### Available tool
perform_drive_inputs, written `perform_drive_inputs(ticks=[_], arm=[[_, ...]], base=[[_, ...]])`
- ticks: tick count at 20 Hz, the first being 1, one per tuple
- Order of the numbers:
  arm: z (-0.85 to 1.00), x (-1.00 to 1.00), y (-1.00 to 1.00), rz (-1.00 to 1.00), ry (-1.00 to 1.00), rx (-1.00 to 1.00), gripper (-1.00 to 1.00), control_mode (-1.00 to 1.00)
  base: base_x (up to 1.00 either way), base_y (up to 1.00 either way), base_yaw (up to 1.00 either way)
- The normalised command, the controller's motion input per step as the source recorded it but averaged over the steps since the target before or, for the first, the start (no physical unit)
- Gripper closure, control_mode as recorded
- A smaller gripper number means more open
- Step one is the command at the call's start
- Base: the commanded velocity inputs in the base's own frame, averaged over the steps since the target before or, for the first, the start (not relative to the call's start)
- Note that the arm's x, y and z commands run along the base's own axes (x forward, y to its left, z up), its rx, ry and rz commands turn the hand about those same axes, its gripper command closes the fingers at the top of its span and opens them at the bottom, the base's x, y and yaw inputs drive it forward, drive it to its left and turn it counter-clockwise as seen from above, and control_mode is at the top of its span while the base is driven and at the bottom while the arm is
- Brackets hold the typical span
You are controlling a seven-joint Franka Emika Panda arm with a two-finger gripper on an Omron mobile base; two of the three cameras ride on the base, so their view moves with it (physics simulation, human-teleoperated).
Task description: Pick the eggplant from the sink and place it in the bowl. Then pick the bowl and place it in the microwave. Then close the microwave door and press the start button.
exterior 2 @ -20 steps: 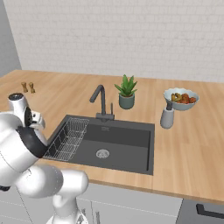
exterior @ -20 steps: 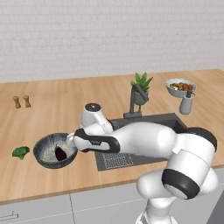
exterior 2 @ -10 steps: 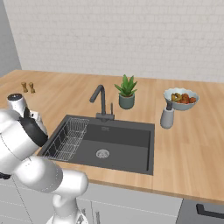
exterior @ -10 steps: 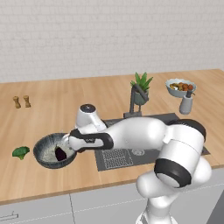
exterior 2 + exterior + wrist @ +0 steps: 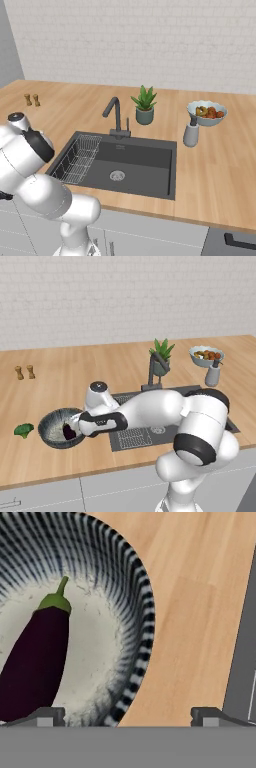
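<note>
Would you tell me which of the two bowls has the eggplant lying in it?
The wide dark streaked bowl left of the sink, holding the eggplant; the light-blue bowl holds colourful food.

I see even, bright, diffuse light across both base views, with no glare and only soft shadows under the arm and inside the sink (image 5: 120,167). My hand view is sharp on the eggplant (image 5: 35,662), whose skin shows a faint sheen. I note coarse rendering and slight softness on distant items.

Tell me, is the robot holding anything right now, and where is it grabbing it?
Nothing. The tool is open, straddling the bowl's rim; the eggplant lies loose inside.
</note>
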Motion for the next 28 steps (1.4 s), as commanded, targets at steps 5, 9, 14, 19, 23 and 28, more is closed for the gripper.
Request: perform_drive_inputs(ticks=[5, 9, 14, 19, 23, 28], arm=[[-0.1, 0.0, 0.0, 0.0, -0.07, 0.0, -1.0, -1.0], [-0.06, 0.05, 0.0, 0.0, -0.06, 0.0, -1.0, -1.0], [0.0, 0.03, 0.08, 0.0, -0.01, 0.0, -1.0, -1.0], [0.0, 0.04, 0.17, 0.0, 0.0, 0.0, 1.0, -1.0], [-0.02, 0.0, 0.04, 0.0, 0.0, 0.0, 1.0, -1.0], [0.02, -0.14, 0.0, 0.0, -0.02, 0.07, 1.0, -1.0]], base=[[0.0, 0.0, 0.0], [0.0, 0.0, 0.0], [0.0, 0.0, 0.0], [0.0, 0.0, 0.0], [0.0, 0.0, 0.0], [0.0, 0.0, 0.0]])
